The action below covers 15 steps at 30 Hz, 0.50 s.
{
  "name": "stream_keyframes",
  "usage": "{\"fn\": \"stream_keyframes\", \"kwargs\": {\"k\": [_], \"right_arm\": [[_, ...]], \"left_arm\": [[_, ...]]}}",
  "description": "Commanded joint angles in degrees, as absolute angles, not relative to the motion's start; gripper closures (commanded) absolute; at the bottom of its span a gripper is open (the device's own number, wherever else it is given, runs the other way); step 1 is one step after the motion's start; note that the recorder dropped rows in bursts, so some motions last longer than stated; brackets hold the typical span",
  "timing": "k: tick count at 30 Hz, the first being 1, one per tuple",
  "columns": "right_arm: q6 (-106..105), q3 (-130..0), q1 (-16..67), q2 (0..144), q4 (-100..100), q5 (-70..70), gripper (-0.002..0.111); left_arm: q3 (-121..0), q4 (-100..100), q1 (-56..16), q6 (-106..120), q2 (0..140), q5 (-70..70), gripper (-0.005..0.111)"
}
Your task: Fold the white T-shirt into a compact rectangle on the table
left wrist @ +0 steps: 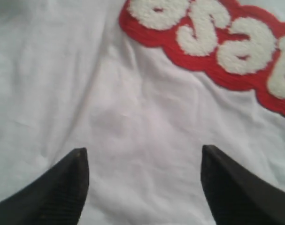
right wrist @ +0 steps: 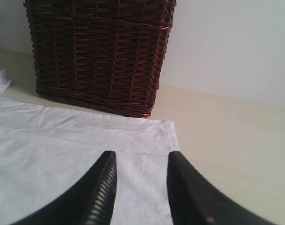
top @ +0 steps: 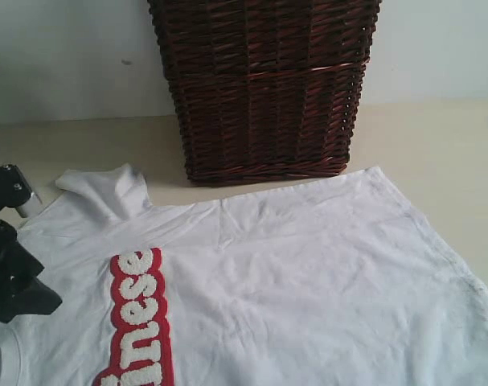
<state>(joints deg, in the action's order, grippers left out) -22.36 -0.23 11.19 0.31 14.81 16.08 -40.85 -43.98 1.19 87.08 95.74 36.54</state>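
Lying flat: white T-shirt (top: 308, 273) | table (top: 436, 137) beige | wicker basket (top: 264, 88) behind

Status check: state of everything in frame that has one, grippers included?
White wrinkled cotton T-shirt: spread out on the pale beige table, lettering up, not yet folded compact.
Dark brown wicker basket: upright on the table, contents hidden.
Left gripper: open, over the shirt, holding nothing.
Right gripper: open, near the shirt's corner, holding nothing.
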Motion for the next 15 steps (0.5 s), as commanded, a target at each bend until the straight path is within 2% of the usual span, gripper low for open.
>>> {"fn": "stream_keyframes", "kwargs": {"k": [1,4,8,15], "right_arm": [[-22.4,0.0,10.9,0.0,14.8,15.2,0.072],[-22.4,0.0,10.9,0.0,14.8,15.2,0.072],[-22.4,0.0,10.9,0.0,14.8,15.2,0.072],[-22.4,0.0,10.9,0.0,14.8,15.2,0.072]], "left_arm": [[-38.3,-38.5,3.4,86.5,90.3,42.8,0.032],[-35.3,-30.4,4.4,86.1,87.5,44.9,0.015],[-29.6,-20.9,4.6,85.1,86.5,44.9,0.002],[-29.2,-20.9,4.6,78.4,86.0,42.3,0.001]]}}
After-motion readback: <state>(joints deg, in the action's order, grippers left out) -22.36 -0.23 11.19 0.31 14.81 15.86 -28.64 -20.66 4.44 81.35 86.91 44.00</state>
